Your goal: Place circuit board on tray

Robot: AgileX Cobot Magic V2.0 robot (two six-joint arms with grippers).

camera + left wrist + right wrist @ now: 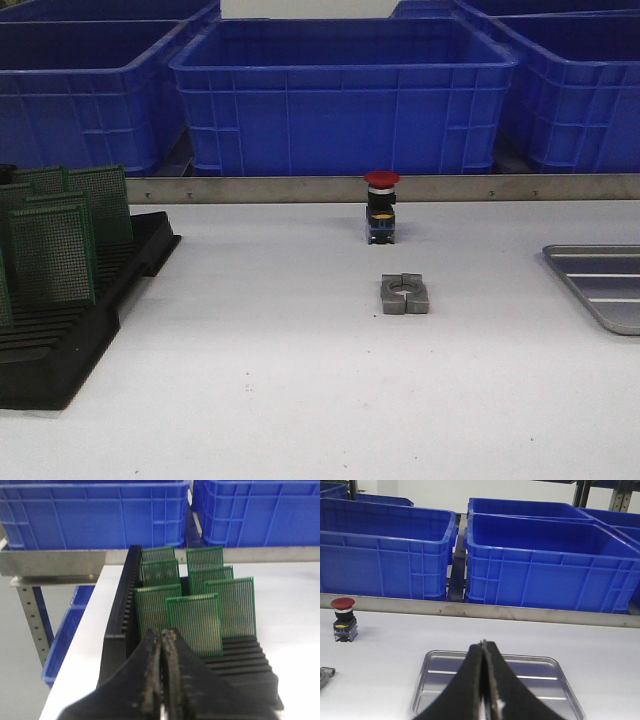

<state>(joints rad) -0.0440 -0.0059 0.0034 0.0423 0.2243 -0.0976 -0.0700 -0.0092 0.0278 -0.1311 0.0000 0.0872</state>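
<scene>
Several green circuit boards (52,252) stand upright in a black slotted rack (70,335) at the table's left; they also show in the left wrist view (196,622). The grey ribbed tray (606,283) lies at the right edge, empty, and also shows in the right wrist view (440,676). My left gripper (162,634) is shut and empty, just before the nearest boards. My right gripper (483,646) is shut and empty, above the tray's near side. Neither gripper shows in the front view.
A red-capped push button (381,207) stands at the table's middle back. A grey metal clamp block (404,294) lies in front of it. Big blue crates (340,95) line a shelf behind a metal rail (300,188).
</scene>
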